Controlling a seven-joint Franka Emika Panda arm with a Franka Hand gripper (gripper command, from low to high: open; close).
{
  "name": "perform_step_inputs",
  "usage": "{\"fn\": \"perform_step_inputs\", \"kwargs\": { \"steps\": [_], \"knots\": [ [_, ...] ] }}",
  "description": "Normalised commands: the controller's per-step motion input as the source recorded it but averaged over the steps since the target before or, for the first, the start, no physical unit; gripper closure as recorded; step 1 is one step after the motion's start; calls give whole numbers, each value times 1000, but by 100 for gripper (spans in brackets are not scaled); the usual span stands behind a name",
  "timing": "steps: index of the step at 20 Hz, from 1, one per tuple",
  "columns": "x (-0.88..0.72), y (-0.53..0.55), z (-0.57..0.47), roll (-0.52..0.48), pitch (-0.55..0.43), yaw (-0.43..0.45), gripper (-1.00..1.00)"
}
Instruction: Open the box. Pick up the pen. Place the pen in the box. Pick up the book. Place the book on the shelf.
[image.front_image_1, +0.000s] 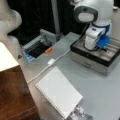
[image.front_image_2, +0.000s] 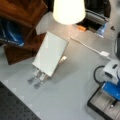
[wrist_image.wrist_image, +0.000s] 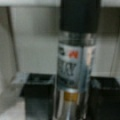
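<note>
1. The large rectangular box (image.front_image_1: 96, 58) with silver-grey metal sides and a dark rim stands open on the grey desk (image.front_image_1: 100, 92) at a front view's right; its grey compartmented inside faces up, so the opening step looks done. The lid itself cannot be made out.
2. The robot's claw (image.front_image_1: 103, 48) hangs from the white arm, under a blue part, directly over the box's inside. In a front view the claw (image.front_image_2: 113, 103) sits at the right, again over the open box (image.front_image_2: 100, 105).
3. The slim pen (wrist_image.wrist_image: 72, 72), black at the top with a pale silvery printed middle section, fills the wrist view between the two dark fingers (wrist_image.wrist_image: 37, 97) of the claw. The claw is clenched on the pen, which is held lengthwise over the grey compartments. In a front view a thin dark tip shows just below the claw.
4. Judged from this, the pen has been picked up and brought to the box but is not yet let go; whether it touches the compartment floor cannot be told.
5. The large white spiral-bound notebook, the book (image.front_image_1: 58, 91), lies flat on the desk, well apart from the box, with perforated metal strips (image.front_image_1: 81, 112) poking out beside one corner. In a front view the book (image.front_image_2: 50, 53) lies just beside the shelf.
6. The dark reddish-brown wooden shelf (image.front_image_1: 13, 92) with its pale cream top board stands at a front view's left; nothing of the book is on it. The book steps remain undone.
</note>
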Motion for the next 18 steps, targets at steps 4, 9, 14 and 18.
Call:
{"fn": "perform_step_inputs", "kwargs": {
  "steps": [4,9,14,18],
  "knots": [
    [6,11,-31,-209,-92,-1,-100],
    [-14,-28,1,-235,-85,10,-100],
    [-21,-66,37,-239,-64,33,-100],
    [-2,-102,100,-212,-34,57,-100]
  ]
}}
